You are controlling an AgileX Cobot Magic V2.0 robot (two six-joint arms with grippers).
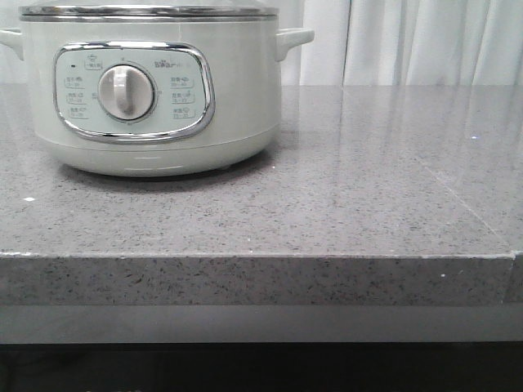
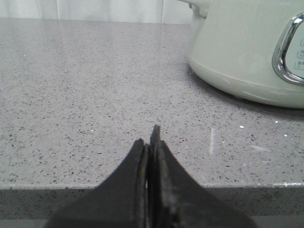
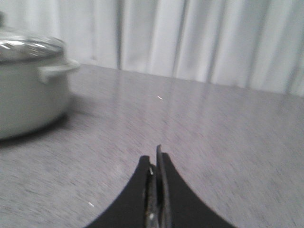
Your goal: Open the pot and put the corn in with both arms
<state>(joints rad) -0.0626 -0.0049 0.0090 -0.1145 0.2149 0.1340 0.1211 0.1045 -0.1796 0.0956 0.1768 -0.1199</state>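
The pot (image 1: 151,90), pale grey-green with a chrome-framed panel and white dial, stands at the back left of the grey speckled counter, its steel-rimmed lid (image 1: 147,11) on. It also shows in the left wrist view (image 2: 247,52) and the right wrist view (image 3: 28,90). My left gripper (image 2: 149,142) is shut and empty, low near the counter's front edge, left of the pot. My right gripper (image 3: 153,159) is shut and empty above the counter, right of the pot. Neither gripper shows in the front view. The corn is out of view.
The grey stone counter (image 1: 368,188) ends in a front edge (image 1: 261,255) with a dark gap below. White curtains (image 1: 425,41) hang behind the counter.
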